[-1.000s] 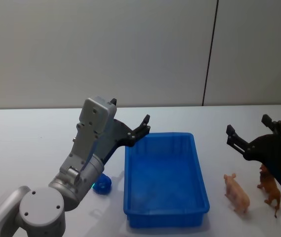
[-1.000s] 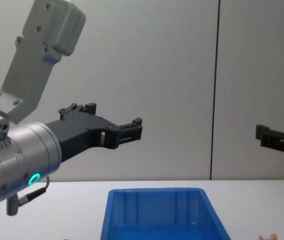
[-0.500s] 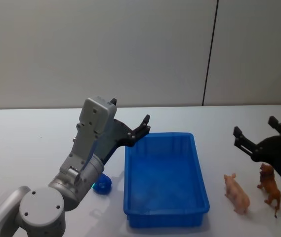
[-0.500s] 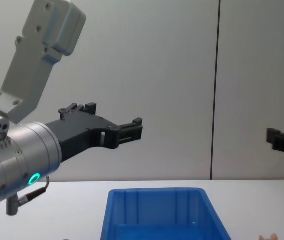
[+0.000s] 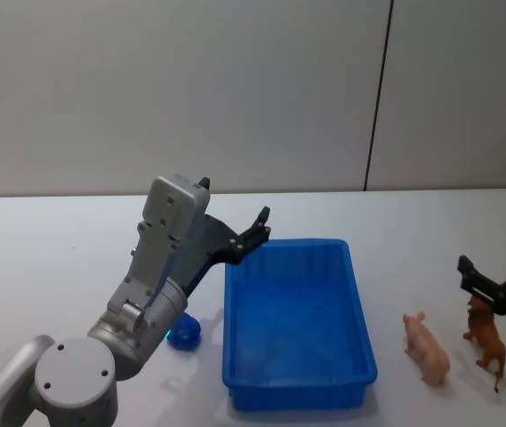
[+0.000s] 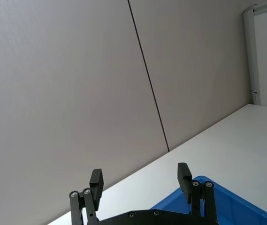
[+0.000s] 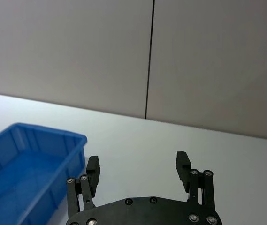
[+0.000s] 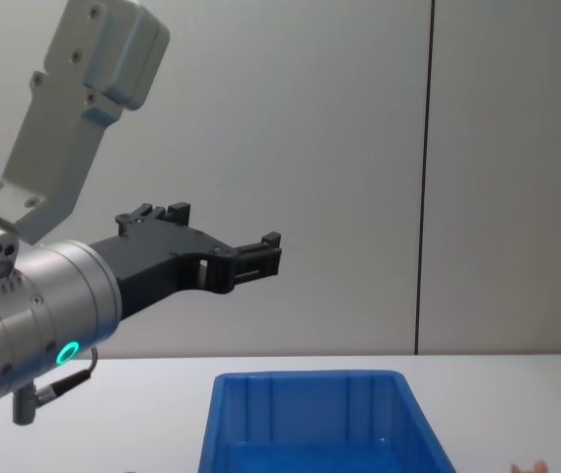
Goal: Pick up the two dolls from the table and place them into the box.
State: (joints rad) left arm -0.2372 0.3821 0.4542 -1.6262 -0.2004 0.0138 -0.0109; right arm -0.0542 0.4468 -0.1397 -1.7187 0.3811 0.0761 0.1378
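Note:
Two dolls stand on the white table [image 5: 57, 258] to the right of the box. One is a pale peach pig [image 5: 427, 349]; the other is a reddish-brown animal [image 5: 486, 342] farther right. The blue box [image 5: 297, 396] sits mid-table with nothing showing inside. My right gripper [image 5: 495, 255] hangs open at the right edge, just above and behind the brown doll, not touching it; in the right wrist view the right gripper [image 7: 138, 161] holds nothing. My left gripper [image 5: 233, 201] is raised, open and holding nothing over the box's far-left corner, as the left wrist view of the left gripper [image 6: 140, 173] confirms.
A small blue rounded thing [image 5: 184, 333] lies on the table under my left arm, left of the box. A grey wall with a dark vertical seam [image 5: 377, 98] stands behind the table. The chest view has the box [image 8: 310, 414] low and the pig's ear tips [image 8: 528, 467].
My right gripper has drawn back to the right, away from the box, and slid out of the chest view. The left arm, the dolls and the box have not moved.

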